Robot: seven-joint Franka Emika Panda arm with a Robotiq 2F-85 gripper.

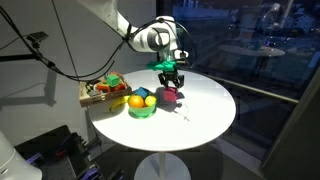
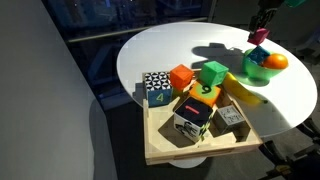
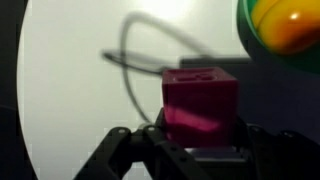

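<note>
A round white desk stands in a dim room before dark glass panels, with black cables hanging at the left. A magenta plastic cube hangs near the desk's middle, and the jaws are closed against its two sides. The wrist view shows a dark finger pressed to each flank. The cube hangs well clear of the desk. The white arm comes in from 11 o'clock, bends at a rounded wrist joint and points the jaws straight down; its base is cut off by the frame.

In the wrist view a green bowl holding yellow and orange fruit lies at 1 o'clock from the cube, cropped by the corner. A thin dark cable loops on the desk at 10 o'clock. In an exterior view a wooden tray of coloured blocks lies beside the bowl. A black-and-white spotted block bears a "4" on its teal face. The print on some other blocks is too small to read.
</note>
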